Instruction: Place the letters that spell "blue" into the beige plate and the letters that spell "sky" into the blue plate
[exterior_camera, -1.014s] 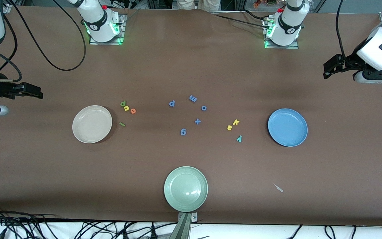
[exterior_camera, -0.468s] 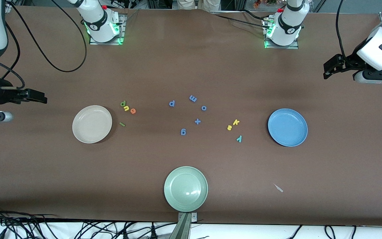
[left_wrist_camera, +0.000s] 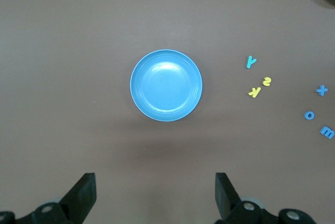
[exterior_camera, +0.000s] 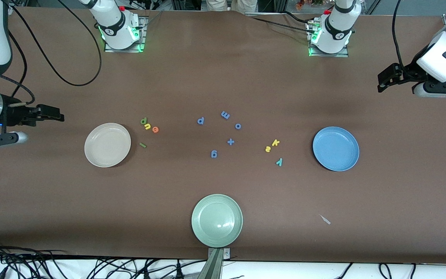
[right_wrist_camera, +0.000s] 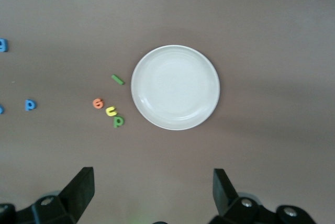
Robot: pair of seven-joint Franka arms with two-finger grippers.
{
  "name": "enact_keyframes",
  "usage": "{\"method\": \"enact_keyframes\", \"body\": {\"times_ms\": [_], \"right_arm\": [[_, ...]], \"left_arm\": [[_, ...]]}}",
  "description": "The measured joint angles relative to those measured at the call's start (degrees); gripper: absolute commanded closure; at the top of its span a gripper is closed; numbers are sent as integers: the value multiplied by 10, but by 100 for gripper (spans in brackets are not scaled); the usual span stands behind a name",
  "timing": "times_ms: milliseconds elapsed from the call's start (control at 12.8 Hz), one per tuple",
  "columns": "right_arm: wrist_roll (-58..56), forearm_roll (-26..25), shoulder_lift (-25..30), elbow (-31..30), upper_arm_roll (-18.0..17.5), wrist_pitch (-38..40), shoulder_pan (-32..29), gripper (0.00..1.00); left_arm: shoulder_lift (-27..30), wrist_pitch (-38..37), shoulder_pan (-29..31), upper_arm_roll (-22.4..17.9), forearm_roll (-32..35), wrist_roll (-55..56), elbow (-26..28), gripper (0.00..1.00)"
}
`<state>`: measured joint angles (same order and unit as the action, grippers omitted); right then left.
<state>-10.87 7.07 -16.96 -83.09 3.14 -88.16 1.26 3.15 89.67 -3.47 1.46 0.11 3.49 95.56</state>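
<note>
Nothing sorted yet; we open with both grippers empty.
Right gripper (exterior_camera: pixel 54 115), jaws wide, must drop onto green b (exterior_camera: pixel 143 121) beside beige plate (exterior_camera: pixel 107 145); left gripper (exterior_camera: pixel 386 79), wide too, waits.

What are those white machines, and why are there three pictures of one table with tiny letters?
They are two robot arms with pinching grippers. One picture looks down from a high camera; the other two come from cameras on each arm's wrist. The right gripper hangs open near the beige plate. The left gripper waits open at the other end, near the blue plate. Neither holds anything. On the brown table lie foam letters: b, u, e, l beside the beige plate, s, k, y beside the blue plate, blue letters in between, and a green plate nearest the high camera.
</note>
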Motion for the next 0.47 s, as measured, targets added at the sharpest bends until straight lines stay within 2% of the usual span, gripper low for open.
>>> {"method": "enact_keyframes", "body": {"times_ms": [468], "right_arm": [[108,-9,-39,0,-4,-29,81,0]], "left_arm": [[0,0,0,0,0,0,0,0]]}}
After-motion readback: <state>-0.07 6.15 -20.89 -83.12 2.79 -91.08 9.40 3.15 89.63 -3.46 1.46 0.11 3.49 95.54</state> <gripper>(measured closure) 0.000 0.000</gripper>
